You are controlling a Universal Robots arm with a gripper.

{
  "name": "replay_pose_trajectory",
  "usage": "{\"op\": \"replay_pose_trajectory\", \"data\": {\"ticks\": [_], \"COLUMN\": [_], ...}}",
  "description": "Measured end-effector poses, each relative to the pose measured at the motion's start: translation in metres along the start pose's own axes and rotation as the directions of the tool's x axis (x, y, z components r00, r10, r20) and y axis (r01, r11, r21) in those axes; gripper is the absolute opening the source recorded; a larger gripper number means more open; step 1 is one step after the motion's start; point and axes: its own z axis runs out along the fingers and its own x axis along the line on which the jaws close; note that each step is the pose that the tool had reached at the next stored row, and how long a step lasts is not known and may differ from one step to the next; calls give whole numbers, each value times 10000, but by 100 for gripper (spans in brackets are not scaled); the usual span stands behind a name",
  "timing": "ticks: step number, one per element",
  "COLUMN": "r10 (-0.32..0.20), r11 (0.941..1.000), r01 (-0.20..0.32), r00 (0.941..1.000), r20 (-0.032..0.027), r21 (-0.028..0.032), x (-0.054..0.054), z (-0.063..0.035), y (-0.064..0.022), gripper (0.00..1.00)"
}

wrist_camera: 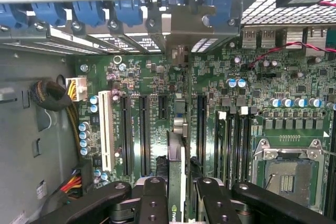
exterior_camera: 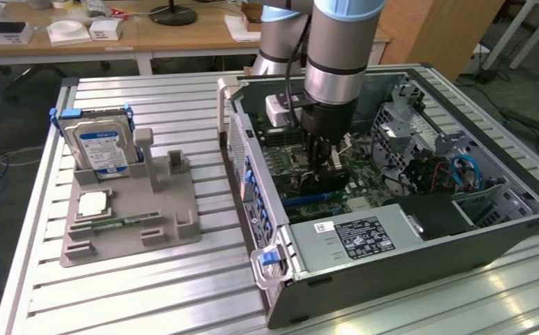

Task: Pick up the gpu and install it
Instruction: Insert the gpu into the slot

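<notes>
Down inside the open computer case point(exterior_camera: 391, 269) on the bench, the jaws grip the gpu point(wrist_camera: 175, 161) narrowly, edge-down over a motherboard point(wrist_camera: 294, 85) slot, seemingly so its bracket meets the case's rear wall.

Silver-grey cylindrical arm point(exterior_camera: 342, 49) with a pale blue joint cap point(exterior_camera: 349, 8); black cable point(exterior_camera: 291, 66) alongside; black tool point(wrist_camera: 178, 182) linkages studded with round screws point(wrist_camera: 152, 188).
</notes>
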Motion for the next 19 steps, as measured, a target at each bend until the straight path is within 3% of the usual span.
{"op": "replay_pose_trajectory", "data": {"ticks": [6, 12, 19], "r10": [0, 2, 1], "r11": [10000, 10000, 10000], "r01": [0, -2, -1], "r00": [10000, 10000, 10000], "r20": [-2, -2, 0], "r21": [-3, -3, -3], "x": [1, -1, 17], "z": [-2, 2, 4], "y": [9, -52, -57], "gripper": [26, 26, 26]}}
